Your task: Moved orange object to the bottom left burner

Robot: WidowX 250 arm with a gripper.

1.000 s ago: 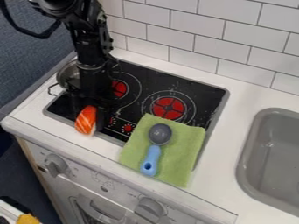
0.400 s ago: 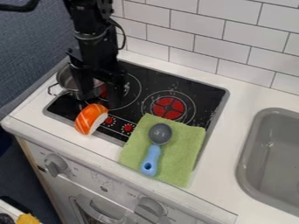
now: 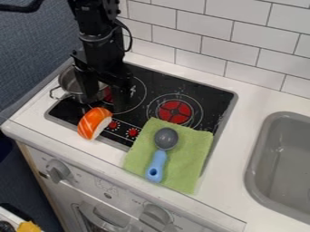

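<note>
The toy salmon sushi point(image 3: 94, 123) looks light, firm, perhaps slick; best pinched across its middle by the gripper point(image 3: 108, 95), fingers spread apart.

Toy kitchen setup, w/ a cooktop point(image 3: 209, 96), sink point(image 3: 275, 176), tiled backsplash point(image 3: 200, 27), metal pot point(image 3: 70, 82) & oven knobs point(image 3: 58, 171) below the counter point(image 3: 242, 149).

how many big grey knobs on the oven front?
2. Left knob near the panel's left end; right knob further right, below the green cloth. View cuts the panel off, so more may be hidden.
</note>
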